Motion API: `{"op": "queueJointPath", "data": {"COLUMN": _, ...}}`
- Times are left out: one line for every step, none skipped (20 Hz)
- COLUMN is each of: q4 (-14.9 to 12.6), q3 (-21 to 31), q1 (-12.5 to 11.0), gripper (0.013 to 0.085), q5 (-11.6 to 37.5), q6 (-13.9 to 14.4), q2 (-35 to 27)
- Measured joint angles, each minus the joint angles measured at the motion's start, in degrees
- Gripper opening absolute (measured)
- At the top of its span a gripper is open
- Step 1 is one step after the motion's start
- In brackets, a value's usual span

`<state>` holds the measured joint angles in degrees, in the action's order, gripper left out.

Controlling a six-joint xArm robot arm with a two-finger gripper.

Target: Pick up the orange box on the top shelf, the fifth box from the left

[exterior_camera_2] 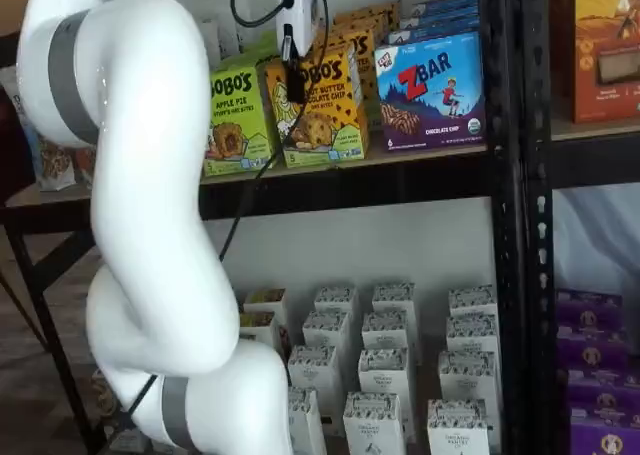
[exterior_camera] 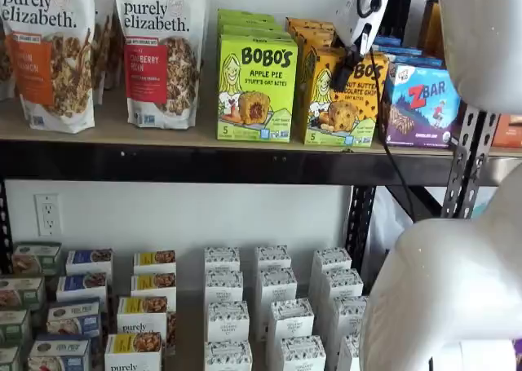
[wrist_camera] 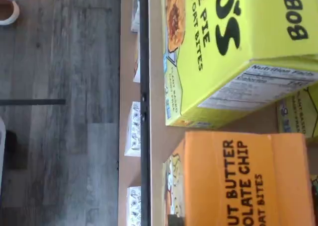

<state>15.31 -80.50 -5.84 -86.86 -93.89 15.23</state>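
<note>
The orange box stands upright on the top shelf in both shelf views [exterior_camera: 334, 110] [exterior_camera_2: 330, 115], between a lime-green Apple Pie box [exterior_camera: 257, 86] and a blue ZBar box [exterior_camera: 424, 102]. In the wrist view the orange box's top face [wrist_camera: 238, 181] lies close below the camera, beside the lime-green box [wrist_camera: 233, 47]. My gripper [exterior_camera: 349, 64] [exterior_camera_2: 294, 79] hangs in front of the orange box's upper front, white body above it. Only dark fingers with no plain gap show. The shelf's black front beam [exterior_camera: 204, 163] [exterior_camera_2: 400, 175] [wrist_camera: 144, 112] runs under the boxes.
Two purely elizabeth granola bags [exterior_camera: 159, 49] stand left on the top shelf. Several small white cartons [exterior_camera: 277, 306] fill the lower shelf. Black perforated uprights [exterior_camera_2: 510, 225] stand right of the ZBar box. My white arm [exterior_camera_2: 140, 225] fills the foreground. More orange boxes sit behind the front one.
</note>
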Motion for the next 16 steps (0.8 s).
{"op": "queueJointPath", "data": {"q4": 0.1, "q3": 0.0, "q1": 0.0, "gripper": 0.0250, "q5": -0.1, "q6": 0.0, "q2": 0.0}}
{"op": "queueJointPath", "data": {"q4": 0.2, "q3": -0.2, "q1": -0.1, "gripper": 0.0250, "q5": -0.4, "q6": 0.0, "q2": 0.0}}
{"op": "queueJointPath", "data": {"q4": 0.3, "q3": -0.4, "q1": -0.1, "gripper": 0.0250, "q5": -0.7, "q6": 0.0, "q2": -0.1}}
{"op": "queueJointPath", "data": {"q4": 0.5, "q3": -0.5, "q1": -0.2, "gripper": 0.0250, "q5": -0.9, "q6": 0.0, "q2": -0.1}}
{"op": "queueJointPath", "data": {"q4": 0.7, "q3": -0.8, "q1": -0.3, "gripper": 0.0250, "q5": -1.3, "q6": 0.0, "q2": -0.1}}
{"op": "queueJointPath", "data": {"q4": 0.8, "q3": -1.0, "q1": -0.4, "gripper": 0.0250, "q5": -1.7, "q6": 0.0, "q2": -0.1}}
{"op": "queueJointPath", "data": {"q4": 1.0, "q3": -1.3, "q1": -0.5, "gripper": 0.0250, "q5": -2.1, "q6": 0.0, "q2": -0.1}}
{"op": "queueJointPath", "data": {"q4": 1.1, "q3": -1.5, "q1": -0.6, "gripper": 0.0250, "q5": -2.5, "q6": 0.0, "q2": -0.1}}
{"op": "queueJointPath", "data": {"q4": 1.1, "q3": -1.9, "q1": -0.7, "gripper": 0.0250, "q5": -3.0, "q6": 0.0, "q2": -0.2}}
{"op": "queueJointPath", "data": {"q4": 0.9, "q3": -2.7, "q1": -0.7, "gripper": 0.0250, "q5": -4.2, "q6": 0.1, "q2": -0.4}}
{"op": "queueJointPath", "data": {"q4": 0.6, "q3": -3.3, "q1": -0.7, "gripper": 0.0250, "q5": -5.1, "q6": 0.2, "q2": -0.5}}
{"op": "queueJointPath", "data": {"q4": 0.4, "q3": -3.8, "q1": -0.7, "gripper": 0.0250, "q5": -6.0, "q6": 0.2, "q2": -0.6}}
{"op": "queueJointPath", "data": {"q4": 0.1, "q3": -4.6, "q1": -0.7, "gripper": 0.0250, "q5": -7.2, "q6": 0.3, "q2": -0.8}}
{"op": "queueJointPath", "data": {"q4": -0.1, "q3": -5.2, "q1": -0.7, "gripper": 0.0250, "q5": -8.3, "q6": 0.4, "q2": -0.9}}
{"op": "queueJointPath", "data": {"q4": -0.2, "q3": -5.7, "q1": -0.8, "gripper": 0.0250, "q5": -9.3, "q6": 0.4, "q2": -0.9}}
{"op": "queueJointPath", "data": {"q4": -0.2, "q3": -6.2, "q1": -0.9, "gripper": 0.0250, "q5": -10.2, "q6": 0.5, "q2": -0.9}}
